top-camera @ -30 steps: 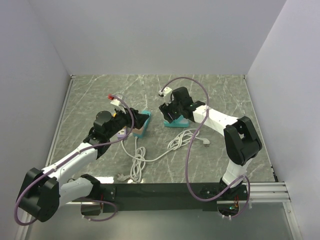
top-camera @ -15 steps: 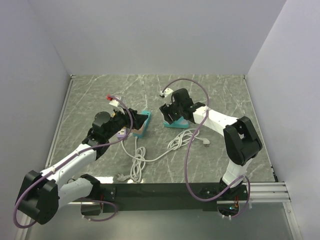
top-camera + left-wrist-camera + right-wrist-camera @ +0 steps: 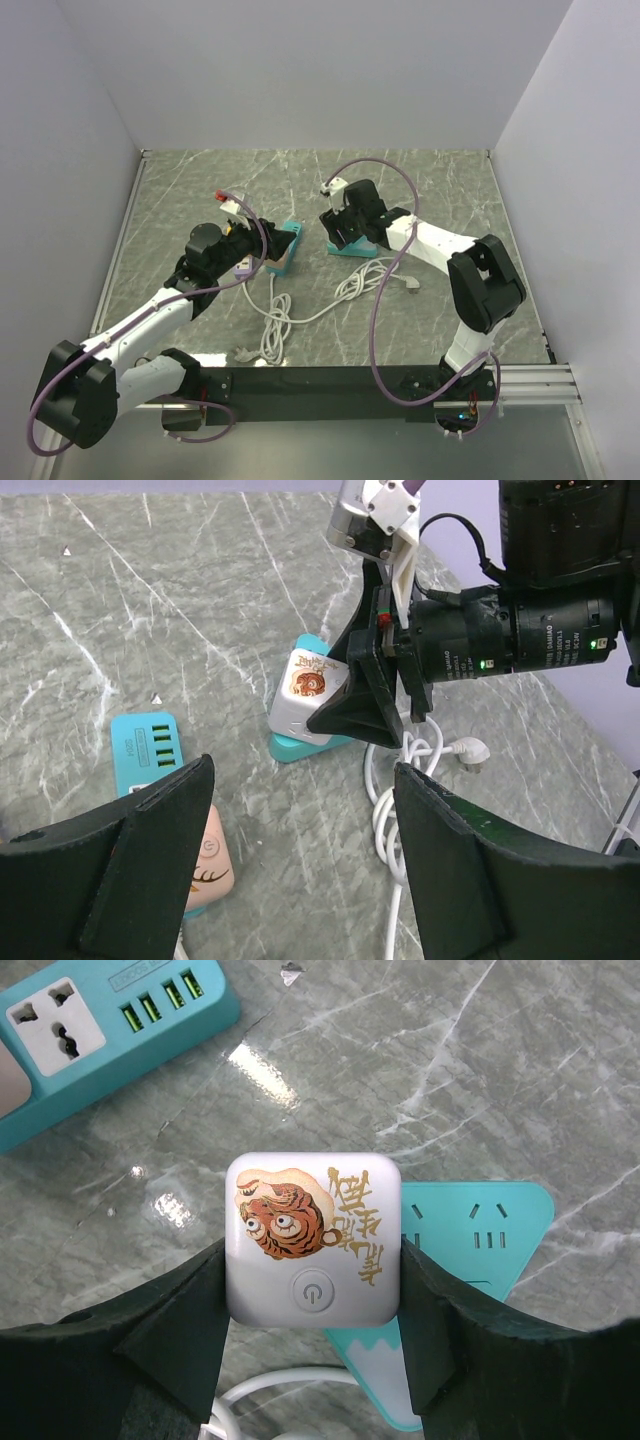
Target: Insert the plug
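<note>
White square tiger-printed plug point(image 3: 312, 1240) clamped in right gripper point(image 3: 312, 1292), directly over teal plastic power strip point(image 3: 485, 1260); seating indeterminable. Left gripper point(image 3: 300, 870) jaws apart, above second teal strip with green ports point(image 3: 150, 745).

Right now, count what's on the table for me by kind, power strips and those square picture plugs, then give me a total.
Power strips: 3, the left teal strip, the right teal strip and the purple strip at the far left.
Picture plugs: 2, the tiger plug gripped by the right tool, and the deer plug on the left teal strip.
Total: 5.
</note>
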